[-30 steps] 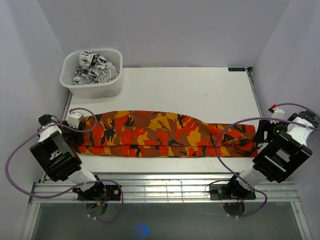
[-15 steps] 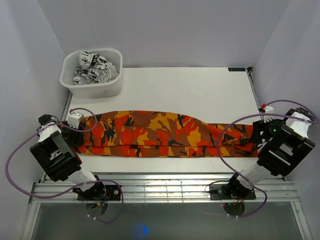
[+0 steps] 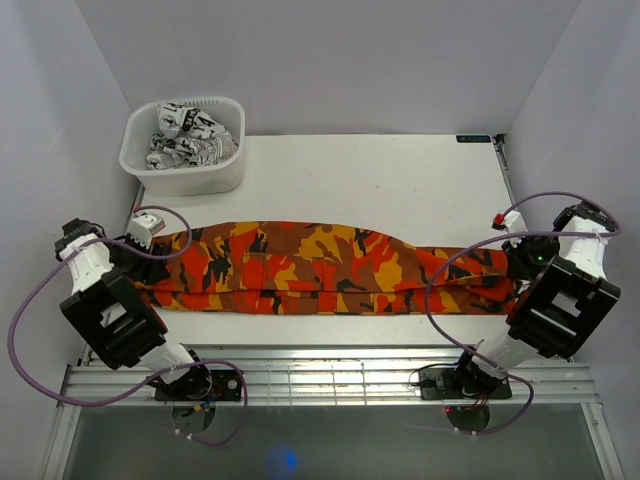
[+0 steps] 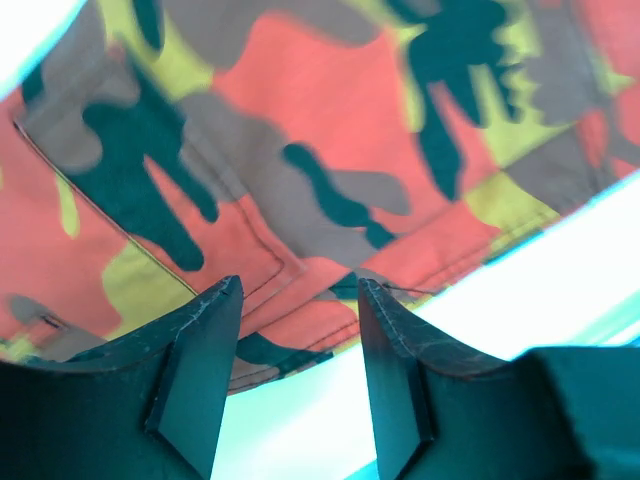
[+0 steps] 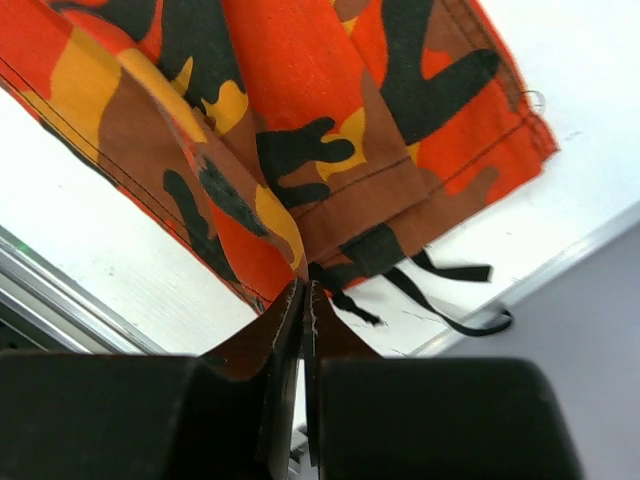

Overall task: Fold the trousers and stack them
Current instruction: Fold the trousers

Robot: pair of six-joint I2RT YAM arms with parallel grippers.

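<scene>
Stretching flat along the table (image 3: 400, 180), the trousers (image 3: 320, 265) lie lengthwise with one end at each hand, set up, I'd say, for an end-to-end fold. Right gripper (image 5: 303, 298) is clamped tight, seemingly pinching the hem edge at its tips, black drawstrings (image 5: 460, 271) just beyond. Left gripper (image 4: 297, 345) hangs parted, cloth edge just ahead of its tips, gripping nothing.

Closure of right pincer (image 5: 303, 290) on hem at right end of trousers (image 3: 320, 265), open a second earlier. Swing of right wrist (image 3: 583, 228) toward far side of desk (image 3: 400, 180). Slight shift of left arm (image 3: 100, 295) leftward and toward far side too.
</scene>
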